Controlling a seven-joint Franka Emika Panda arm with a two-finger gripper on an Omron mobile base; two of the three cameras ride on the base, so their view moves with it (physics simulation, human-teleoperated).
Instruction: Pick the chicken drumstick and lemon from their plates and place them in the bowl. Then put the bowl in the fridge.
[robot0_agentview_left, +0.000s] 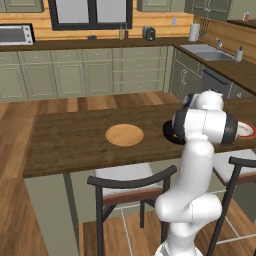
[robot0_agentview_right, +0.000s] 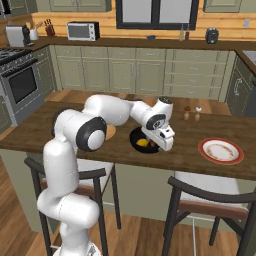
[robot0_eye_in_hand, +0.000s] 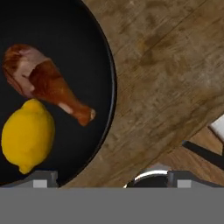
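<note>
From the hand view I have the clearest look at the bowl (robot0_eye_in_hand: 94, 35): glossy black, with the chicken drumstick (robot0_eye_in_hand: 43, 81) and the lemon (robot0_eye_in_hand: 27, 134) lying side by side inside it, the two touching or very nearly so, and bare brown wood of the island counter (robot0_eye_in_hand: 166, 74) just beyond its rim. The right base view gives me the same bowl (robot0_agentview_right: 136, 136) near the middle of the counter, and there I can make out the yellow lemon in it, apart from the brown drumstick partly hidden behind the claw. In the left base view the bowl (robot0_agentview_left: 170, 134) is mostly hidden behind the arm's elbow, only a dark sliver showing. That view shows the tan wood plate (robot0_agentview_left: 124, 135) whole, to the left of the bowl, whereas from the right base camera it is a mere sliver behind the upper arm. The white plate with the red rim (robot0_agentview_right: 221, 150) is whole on the right in the right base view, but cut off by the arm and the frame edge from the left camera. The claw (robot0_agentview_right: 161, 145) hangs just above the bowl's near right rim; its jaws stand wide apart and hold nothing, the tips barely poking into the bottom of the hand view.
</note>
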